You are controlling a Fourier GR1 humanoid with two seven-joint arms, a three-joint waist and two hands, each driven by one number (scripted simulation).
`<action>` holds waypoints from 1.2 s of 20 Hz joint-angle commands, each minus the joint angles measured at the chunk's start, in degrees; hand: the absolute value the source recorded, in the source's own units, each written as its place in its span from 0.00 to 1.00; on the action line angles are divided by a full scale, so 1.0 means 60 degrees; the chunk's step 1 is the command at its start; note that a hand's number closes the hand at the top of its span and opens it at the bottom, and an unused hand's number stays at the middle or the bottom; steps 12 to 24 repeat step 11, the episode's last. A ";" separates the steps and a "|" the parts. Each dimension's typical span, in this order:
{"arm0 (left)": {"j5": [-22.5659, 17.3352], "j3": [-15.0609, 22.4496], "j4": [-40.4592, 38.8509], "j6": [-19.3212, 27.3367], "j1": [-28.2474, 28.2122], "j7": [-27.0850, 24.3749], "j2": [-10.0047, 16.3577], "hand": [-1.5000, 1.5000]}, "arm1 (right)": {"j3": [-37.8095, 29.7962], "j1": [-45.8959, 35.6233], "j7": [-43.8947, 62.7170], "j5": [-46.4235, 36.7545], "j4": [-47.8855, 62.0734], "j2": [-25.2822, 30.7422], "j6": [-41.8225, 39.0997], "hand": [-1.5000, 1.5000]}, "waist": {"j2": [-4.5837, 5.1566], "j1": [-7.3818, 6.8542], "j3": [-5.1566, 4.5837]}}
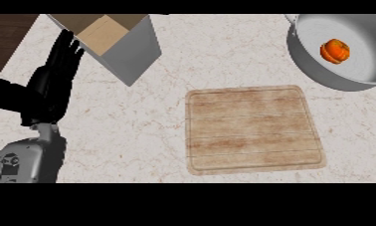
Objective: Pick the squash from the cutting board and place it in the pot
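- Squash (335, 51): orange, inside pot (312, 73), table's (125, 130) far right.
- Board (253, 128): wooden, centre, near pot.
- Box (136, 51): open, far left.
- Left hand (55, 78): fingers straight, holding nothing, just beside box.

wooden cutting board (254, 128), metal pot (312, 65)

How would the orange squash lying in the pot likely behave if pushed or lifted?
The squash looks rounded and lobed, so a push would probably roll it across the smooth floor of the pot until the wall stops it. Its small, compact shape suggests it is stiff and fairly light to lift. Its skin looks smooth, so it may be slippery.
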State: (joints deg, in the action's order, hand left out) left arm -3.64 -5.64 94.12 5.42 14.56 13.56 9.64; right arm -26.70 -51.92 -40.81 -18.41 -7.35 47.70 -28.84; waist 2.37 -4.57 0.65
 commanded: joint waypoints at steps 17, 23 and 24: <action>0.0028 0.0090 0.0027 0.0009 0.0182 0.0039 -0.0057 0.50 | -0.0070 0.0556 -0.0532 0.0289 -0.0347 0.0689 -0.1766 0.00 | 0.0052 -0.0037 0.0048; 0.0028 0.0090 0.0027 0.0009 0.0182 0.0039 -0.0057 0.50 | -0.0070 0.0556 -0.0532 0.0289 -0.0347 0.0689 -0.1766 0.00 | 0.0052 -0.0037 0.0048; 0.0028 0.0090 0.0027 0.0009 0.0182 0.0039 -0.0057 0.50 | -0.0070 0.0556 -0.0532 0.0289 -0.0347 0.0689 -0.1766 0.00 | 0.0052 -0.0037 0.0048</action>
